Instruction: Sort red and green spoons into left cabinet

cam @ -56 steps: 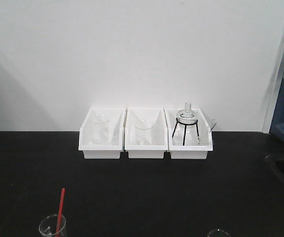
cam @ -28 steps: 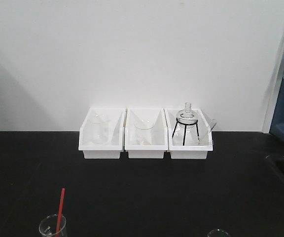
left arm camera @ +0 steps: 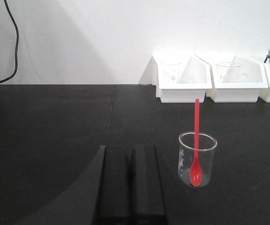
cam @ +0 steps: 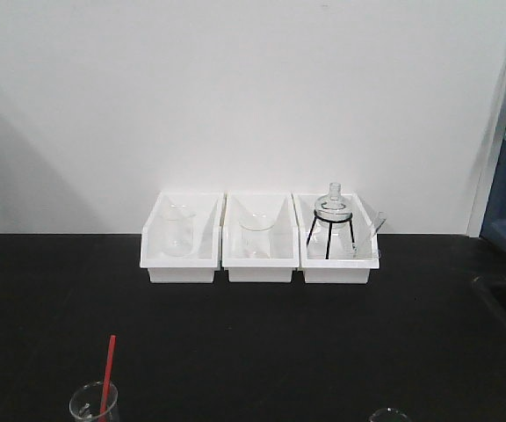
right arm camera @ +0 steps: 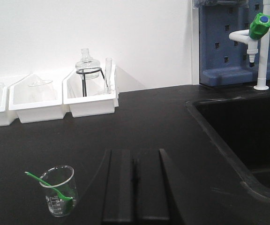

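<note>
Left tool (left arm camera: 131,152), right tool (right arm camera: 136,159): both closed, empty. Red spoon (left arm camera: 196,136), green spoon (right arm camera: 46,181) sit in light beakers (left arm camera: 185,163). Slanted pull likely tips glass onto counter (left arm camera: 55,122). Left cabinet out of view.

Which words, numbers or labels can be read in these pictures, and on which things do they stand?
No text is readable.
Beaker holding the green spoon: white scale marks, too small to read.
Second beaker, holding the red spoon: faint marks, too blurred.
White bins: no labels.
</note>
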Controlling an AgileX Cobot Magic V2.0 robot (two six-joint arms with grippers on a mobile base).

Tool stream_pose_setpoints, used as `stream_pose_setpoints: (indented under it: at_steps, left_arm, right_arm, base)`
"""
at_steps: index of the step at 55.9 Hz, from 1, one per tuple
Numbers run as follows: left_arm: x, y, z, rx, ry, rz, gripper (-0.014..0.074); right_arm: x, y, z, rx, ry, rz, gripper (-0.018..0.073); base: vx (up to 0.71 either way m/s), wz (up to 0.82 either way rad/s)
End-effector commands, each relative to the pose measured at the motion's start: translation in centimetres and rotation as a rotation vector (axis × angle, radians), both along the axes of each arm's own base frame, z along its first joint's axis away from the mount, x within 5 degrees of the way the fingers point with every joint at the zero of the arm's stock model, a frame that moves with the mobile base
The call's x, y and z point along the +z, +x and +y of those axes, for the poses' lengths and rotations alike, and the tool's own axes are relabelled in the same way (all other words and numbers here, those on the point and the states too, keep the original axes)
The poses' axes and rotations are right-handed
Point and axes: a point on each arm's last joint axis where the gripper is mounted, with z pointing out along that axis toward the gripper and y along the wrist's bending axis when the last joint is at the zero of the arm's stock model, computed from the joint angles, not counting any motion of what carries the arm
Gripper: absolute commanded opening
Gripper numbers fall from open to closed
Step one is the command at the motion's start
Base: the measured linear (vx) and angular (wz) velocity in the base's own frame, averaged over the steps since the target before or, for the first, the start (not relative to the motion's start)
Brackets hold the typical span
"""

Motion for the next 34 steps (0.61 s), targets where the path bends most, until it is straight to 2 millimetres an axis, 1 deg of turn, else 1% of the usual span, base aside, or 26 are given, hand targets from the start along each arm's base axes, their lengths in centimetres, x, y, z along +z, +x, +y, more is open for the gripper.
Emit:
stream_pose_setpoints:
  at_steps: [1, 10, 22, 26, 29, 34]
  left_arm:
    - [1.2, -0.1, 0.0, -0.002, -0.02, -0.107, -0.0006]
    - [1.3, -0.1, 0.0, -0.002, -0.021, -0.116, -0.0006]
    - [1.5, -0.2, 0.0, -0.003, -0.032, -0.141, -0.0006]
    - [2.3, -0.3, 0.0, -0.009, -0.11, -0.211, -0.0006]
    - [3.5, -0.5, 0.0, -0.017, -0.194, -0.293, -0.0006]
    - [5.7, -1.1, 0.1, -0.023, -0.193, -0.382, -0.0006]
  right_arm:
    - [0.6, -0.1, 0.0, -0.005, -0.023, -0.093, -0.0004]
    - [0.6, -0.1, 0.0, -0.005, -0.021, -0.098, -0.0004]
    - [1.7, -0.2, 0.0, -0.006, -0.028, -0.222, -0.0004]
    - [2.4, -0.4, 0.0, -0.006, -0.016, -0.274, -0.0004]
    - [3.2, -0.5, 0.0, -0.005, -0.011, -0.29, -0.0004]
    - [5.3, -1.0, 0.0, -0.005, -0.014, -0.28, -0.0004]
  base:
    - [0.0, 0.0]
    - [0.0, 0.0]
    - [0.0, 0.0]
    - [0.0, 0.0]
    - [0.0, 0.0]
    - [0.0, 0.0]
